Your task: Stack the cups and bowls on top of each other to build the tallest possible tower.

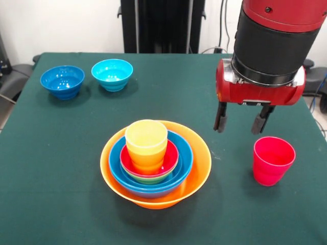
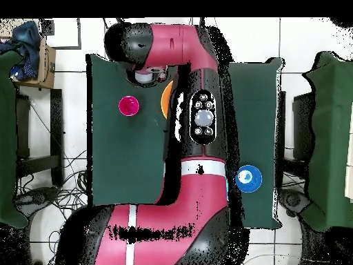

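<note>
The tower stands mid-table: a very large orange bowl [image 1: 201, 162] holds a blue bowl [image 1: 186, 159], a green bowl [image 1: 148, 179] and a red bowl [image 1: 172, 157]. In the red bowl a yellow cup [image 1: 146, 138] sits nested in an orange cup [image 1: 148, 162]. A red-pink cup [image 1: 273, 160] stands alone, upright, to the right of the tower. My gripper [image 1: 238, 130] hangs open and empty above the table, just up and left of that cup and apart from it. In the overhead view the arm hides most of the tower; the pink cup [image 2: 129, 105] and an orange bowl edge [image 2: 165, 100] show.
Two loose bowls stand at the far left corner, a dark-blue bowl [image 1: 62, 81] and a light-blue bowl [image 1: 112, 74] side by side. The overhead view shows one blue bowl [image 2: 248, 179]. Green cloth covers the table [image 1: 51, 168].
</note>
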